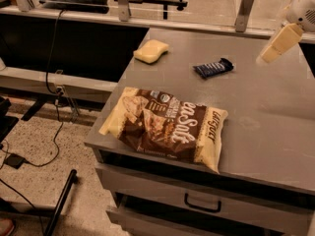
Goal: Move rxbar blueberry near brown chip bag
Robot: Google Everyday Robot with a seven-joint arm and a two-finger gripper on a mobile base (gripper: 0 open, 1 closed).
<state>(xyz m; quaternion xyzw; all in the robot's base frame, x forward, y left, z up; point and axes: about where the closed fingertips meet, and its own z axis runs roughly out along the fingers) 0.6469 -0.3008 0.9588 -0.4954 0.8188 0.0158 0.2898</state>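
Camera view: the arm reaches in from the upper right corner, its end effector [271, 50] angled down-left above the table [266, 107], touching nothing; whether it is open cannot be told. The blue snack bar [213, 67] lies flat mid-table, well apart from the chip bag [165, 127] at the front edge.

Grey metal bench [266, 127] — flat top, front edge towards the camera. A grey drawer [147, 183] with a black bar handle [203, 204] sits under the front edge. A pale yellow, rounded sponge [151, 50] lies flat near the far left corner of the bench top. Left of the bench — speckled stone floor [88, 200], thin black cables [51, 151] and a small black box [15, 160] at a cable end. Upright grey metal posts [244, 4] stand behind the bench. The end effector [275, 45] hangs above the far right side of the bench.
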